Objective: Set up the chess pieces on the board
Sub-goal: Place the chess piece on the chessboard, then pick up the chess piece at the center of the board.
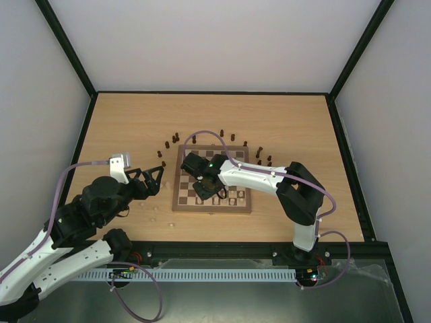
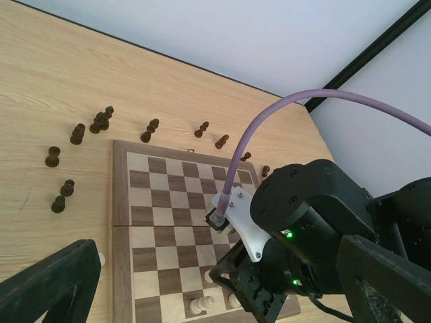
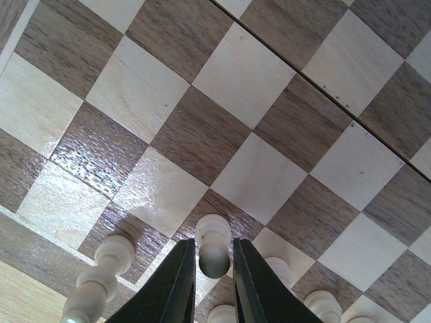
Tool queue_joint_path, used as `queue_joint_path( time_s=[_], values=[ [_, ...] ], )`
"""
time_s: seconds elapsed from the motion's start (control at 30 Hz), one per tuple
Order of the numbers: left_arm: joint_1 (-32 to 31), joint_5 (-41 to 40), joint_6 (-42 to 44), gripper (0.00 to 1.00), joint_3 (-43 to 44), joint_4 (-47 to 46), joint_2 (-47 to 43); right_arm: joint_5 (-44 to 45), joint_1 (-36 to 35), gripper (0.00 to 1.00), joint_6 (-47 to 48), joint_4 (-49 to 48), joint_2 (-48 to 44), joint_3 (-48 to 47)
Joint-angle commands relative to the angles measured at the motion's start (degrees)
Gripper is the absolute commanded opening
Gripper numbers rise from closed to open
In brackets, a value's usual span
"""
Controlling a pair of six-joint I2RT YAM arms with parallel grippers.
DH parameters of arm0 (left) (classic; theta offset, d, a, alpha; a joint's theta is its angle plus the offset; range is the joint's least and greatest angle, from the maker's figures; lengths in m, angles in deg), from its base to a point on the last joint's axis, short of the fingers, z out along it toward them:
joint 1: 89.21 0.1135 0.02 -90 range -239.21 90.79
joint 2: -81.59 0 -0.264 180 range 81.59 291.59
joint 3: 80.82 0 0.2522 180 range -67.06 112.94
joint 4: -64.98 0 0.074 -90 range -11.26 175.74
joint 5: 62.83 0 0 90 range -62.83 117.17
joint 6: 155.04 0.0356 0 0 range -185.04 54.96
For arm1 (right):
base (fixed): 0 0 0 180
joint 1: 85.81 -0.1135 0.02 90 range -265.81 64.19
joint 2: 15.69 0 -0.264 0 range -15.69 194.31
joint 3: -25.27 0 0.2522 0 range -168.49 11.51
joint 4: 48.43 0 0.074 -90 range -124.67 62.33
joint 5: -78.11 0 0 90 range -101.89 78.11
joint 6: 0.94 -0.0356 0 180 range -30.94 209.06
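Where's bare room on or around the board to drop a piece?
Bare: the board's middle and far rows; also the tabletop beyond the arc of dark pieces. Crowded: the near rows, with cream pieces and the right gripper open around a cream pawn, and the strip just off the far edge.

The right tool (image 1: 204, 188) hangs over the board (image 1: 178, 202), pale pieces (image 1: 232, 196) just right of it; dark pieces (image 1: 222, 136) stand beyond it on the surface (image 1: 303, 128).

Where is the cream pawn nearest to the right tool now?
In the right wrist view, the cream pawn stands on the chessboard between the fingertips of the right tool, low in the centre, with other cream pieces left and right of it.
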Motion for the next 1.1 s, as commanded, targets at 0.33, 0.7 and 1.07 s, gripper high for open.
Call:
queue_joint_path(
  time_s=[0.33,0.7,1.07],
  values=[
    [0.34,-0.04,0.62,0.99,-0.47,-1.26,0.55,0.50,0.27,0.20,-0.20,2.22,-1.33,-0.81],
    [0.34,-0.39,0.84,0.99,-0.03,-1.18,0.17,-1.24,0.22,0.45,-0.12,0.37,-10.41,1.07],
    [0.36,1.29,2.54,0.99,1.68,-2.97,-3.01,-4.82,-3.62,0.99,-0.64,-1.82,-14.26,3.13]
  ],
)
